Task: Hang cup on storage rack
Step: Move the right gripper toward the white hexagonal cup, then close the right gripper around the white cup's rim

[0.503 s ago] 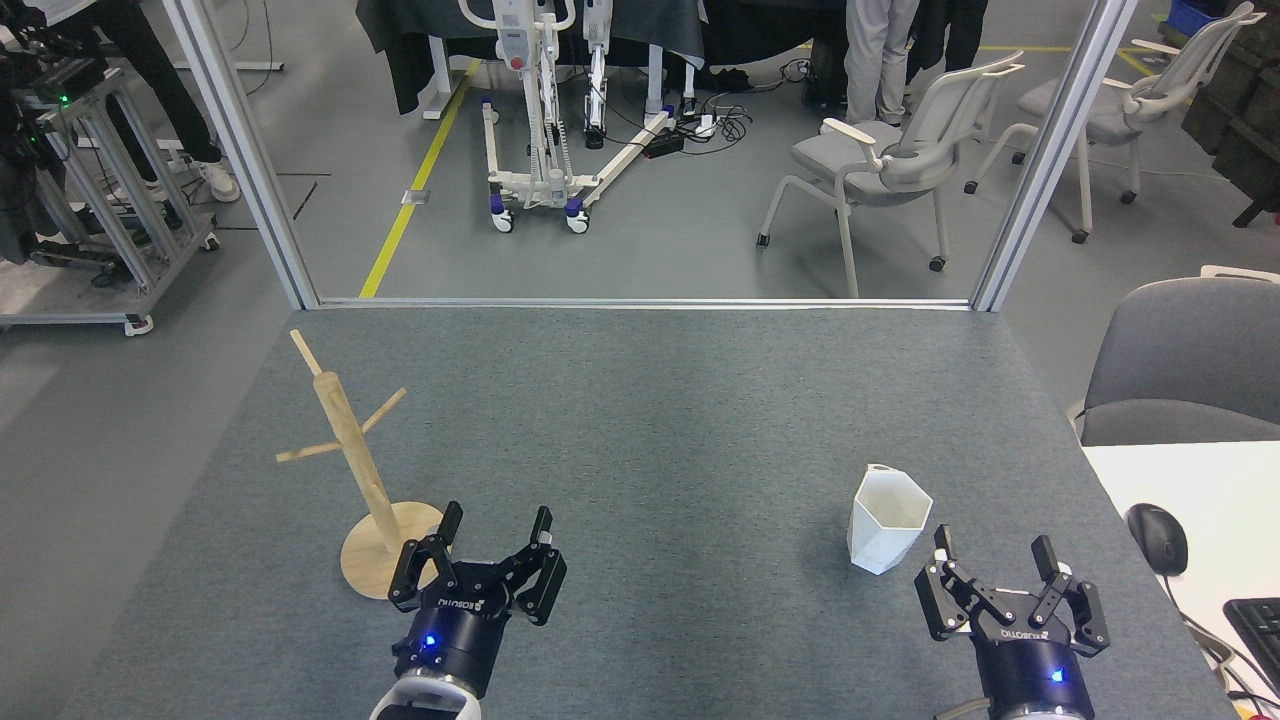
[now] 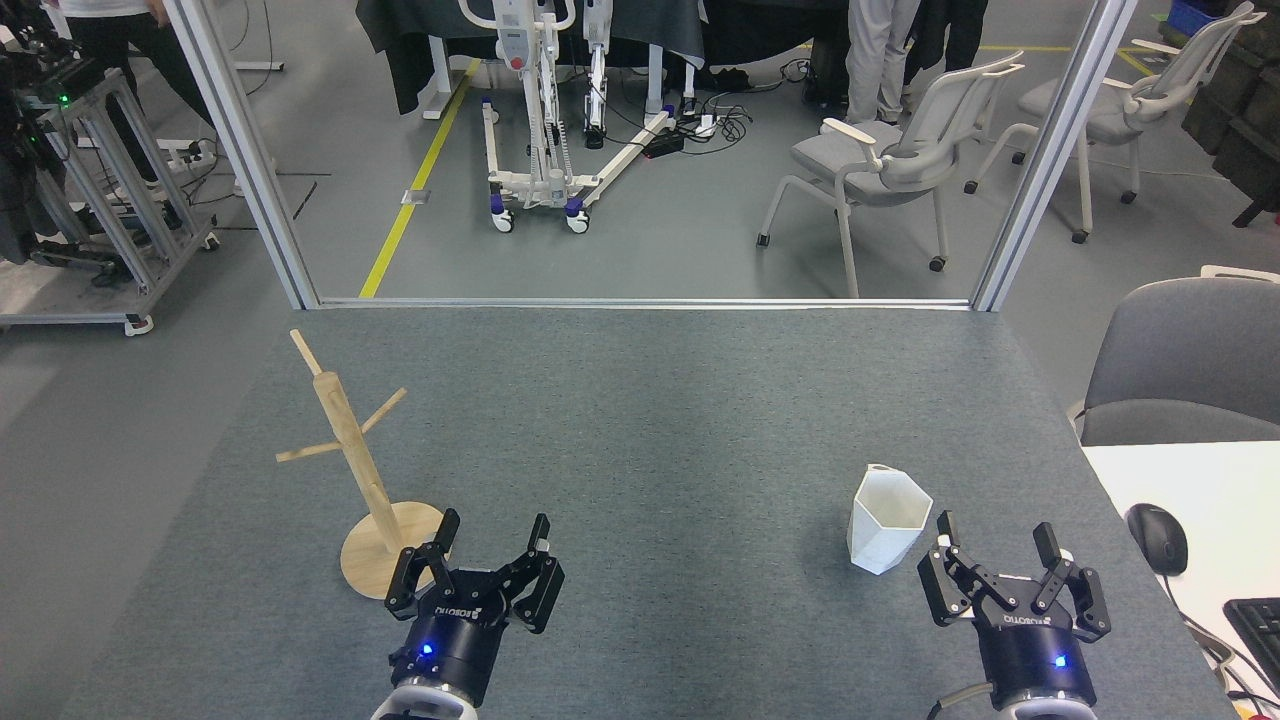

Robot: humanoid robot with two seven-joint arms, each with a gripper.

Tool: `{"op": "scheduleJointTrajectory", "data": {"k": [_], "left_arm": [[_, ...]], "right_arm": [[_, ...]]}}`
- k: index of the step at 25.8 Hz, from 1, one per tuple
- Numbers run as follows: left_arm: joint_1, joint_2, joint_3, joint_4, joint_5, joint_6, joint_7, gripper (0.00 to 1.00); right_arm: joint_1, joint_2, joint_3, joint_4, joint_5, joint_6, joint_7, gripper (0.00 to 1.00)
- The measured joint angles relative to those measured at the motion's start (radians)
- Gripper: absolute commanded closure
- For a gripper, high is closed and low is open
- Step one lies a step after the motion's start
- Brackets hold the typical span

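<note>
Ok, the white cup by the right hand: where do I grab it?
Pinch the near-right wall at the rim of the cup, coming from above with the right hand, one finger inside. It stands upright, mouth open, and the holed tab sits at the far-left rim, so that likely stays free.

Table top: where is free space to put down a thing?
The table is bare between the storage rack and the cup, and across the whole far half. It is tight near the front: left gripper beside the rack's base, right gripper beside the cup.
</note>
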Motion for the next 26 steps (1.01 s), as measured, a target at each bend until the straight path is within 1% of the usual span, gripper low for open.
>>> {"op": "scheduleJointTrajectory", "data": {"k": [6, 10, 12, 19, 22, 26], "left_arm": [[0.006, -0.003, 0.0, -0.009, 0.0, -0.002, 0.046, 0.01], [0.009, -0.006, 0.0, -0.013, 0.001, -0.002, 0.068, 0.01], [0.01, -0.006, 0.0, -0.013, 0.001, -0.002, 0.071, 0.01], [0.01, -0.003, 0.0, -0.005, 0.001, -0.002, 0.075, 0.01], [0.009, 0.001, 0.0, -0.002, 0.001, 0.0, 0.075, 0.0], [0.01, 0.012, 0.0, 0.0, 0.001, 0.0, 0.075, 0.0]], "right_arm": [[-0.015, -0.03, 0.0, 0.051, 0.0, -0.008, -0.004, 0.0], [-0.032, -0.044, 0.017, 0.148, 0.0, -0.008, -0.008, 0.0], [-0.06, -0.046, 0.046, 0.207, 0.0, -0.011, -0.009, 0.0], [-0.209, -0.058, 0.152, 0.433, 0.002, -0.012, -0.005, 0.0], [-0.245, -0.058, 0.179, 0.488, 0.002, -0.012, -0.004, 0.0], [-0.26, -0.055, 0.2, 0.514, 0.003, -0.014, -0.003, 0.0]]}}
